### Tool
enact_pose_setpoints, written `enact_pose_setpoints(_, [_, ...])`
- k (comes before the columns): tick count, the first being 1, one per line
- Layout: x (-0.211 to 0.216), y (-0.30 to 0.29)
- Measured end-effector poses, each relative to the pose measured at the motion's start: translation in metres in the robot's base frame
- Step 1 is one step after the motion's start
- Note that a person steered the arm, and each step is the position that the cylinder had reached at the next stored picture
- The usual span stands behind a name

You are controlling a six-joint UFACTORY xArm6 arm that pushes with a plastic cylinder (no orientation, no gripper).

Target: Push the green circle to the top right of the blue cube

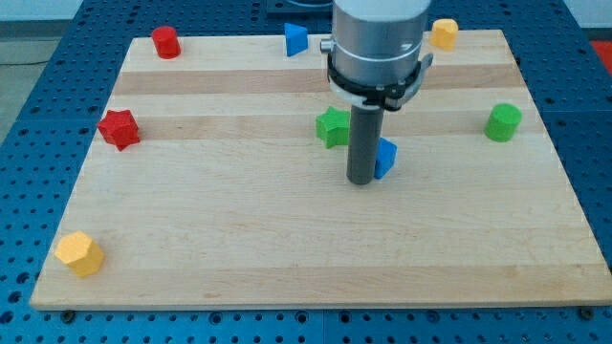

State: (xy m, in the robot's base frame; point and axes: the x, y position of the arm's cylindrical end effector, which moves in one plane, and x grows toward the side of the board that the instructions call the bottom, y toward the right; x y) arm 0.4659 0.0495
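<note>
The green circle (503,122), a short green cylinder, stands near the board's right edge. The blue cube (385,158) sits near the board's middle, partly hidden behind my rod. My tip (360,181) rests on the board right against the blue cube's left side. The green circle is well to the right of the blue cube and a little higher in the view. A green star (333,126) lies just up and left of the rod.
A red cylinder (166,42) and a blue triangular block (295,39) sit at the top edge. A yellow block (444,33) is at the top right. A red star (119,129) lies at the left. A yellow hexagon (78,253) sits at the bottom left. The wooden board (287,248) lies on a blue perforated table.
</note>
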Motion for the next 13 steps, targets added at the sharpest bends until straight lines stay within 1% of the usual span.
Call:
enact_pose_setpoints(1, [0.011, 0.002])
enact_pose_setpoints(2, [0.028, 0.076])
enact_pose_setpoints(3, [0.028, 0.216])
enact_pose_setpoints(4, [-0.005, 0.295])
enact_pose_setpoints(5, [-0.054, 0.284])
enact_pose_setpoints(6, [-0.085, 0.221])
enact_pose_setpoints(7, [-0.069, 0.174])
enact_pose_setpoints(8, [-0.050, 0.162])
enact_pose_setpoints(9, [-0.042, 0.162])
enact_pose_setpoints(11, [-0.037, 0.146])
enact_pose_setpoints(12, [-0.051, 0.104])
enact_pose_setpoints(13, [-0.052, 0.075])
